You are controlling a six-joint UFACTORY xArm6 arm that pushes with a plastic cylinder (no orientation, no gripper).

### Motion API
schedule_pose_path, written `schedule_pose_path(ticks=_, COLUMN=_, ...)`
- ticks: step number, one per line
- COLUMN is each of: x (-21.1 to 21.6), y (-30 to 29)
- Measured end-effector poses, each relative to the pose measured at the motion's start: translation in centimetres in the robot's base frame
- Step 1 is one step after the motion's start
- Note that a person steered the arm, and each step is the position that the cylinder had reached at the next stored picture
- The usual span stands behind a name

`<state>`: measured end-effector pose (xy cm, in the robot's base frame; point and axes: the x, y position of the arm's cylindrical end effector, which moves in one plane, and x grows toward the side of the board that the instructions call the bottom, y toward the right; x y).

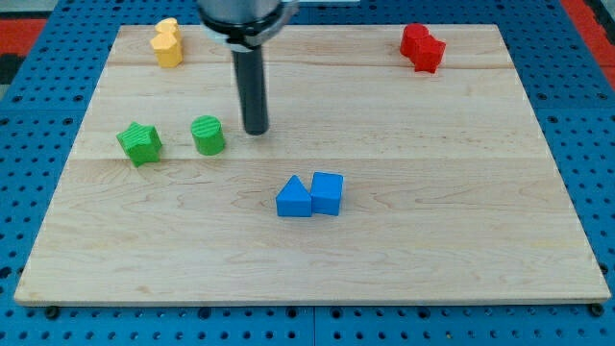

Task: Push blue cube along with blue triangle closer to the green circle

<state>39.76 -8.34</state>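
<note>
A blue cube [328,192] sits near the board's middle, touching a blue triangle [293,198] on its left. A green circle [208,135] stands at the view's left of centre. My tip [256,131] is just right of the green circle, a small gap apart, and up and left of the two blue blocks. The dark rod rises from the tip to the view's top.
A green star-shaped block [140,143] lies left of the green circle. A yellow block [168,42] sits at the top left and a red block [423,46] at the top right. The wooden board [461,240] lies on a blue pegboard.
</note>
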Motion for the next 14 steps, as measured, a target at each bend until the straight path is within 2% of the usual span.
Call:
schedule_pose_path(ticks=1, x=0.5, y=-3.3)
schedule_pose_path(ticks=2, x=1.4, y=-3.3)
schedule_pose_path(ticks=3, x=3.0, y=4.4)
schedule_pose_path(ticks=4, x=7.8, y=11.3)
schedule_pose_path(ticks=5, x=8.5, y=17.7)
schedule_pose_path(ticks=6, x=11.1, y=22.7)
schedule_pose_path(ticks=7, x=12.4, y=21.5)
schedule_pose_path(ticks=8, x=13.6, y=16.7)
schedule_pose_path(ticks=9, x=12.1, y=13.0)
schedule_pose_path(ticks=11, x=11.4, y=10.8)
schedule_pose_path(ticks=13, x=12.7, y=3.6)
schedule_pose_path(ticks=14, x=12.2, y=3.0)
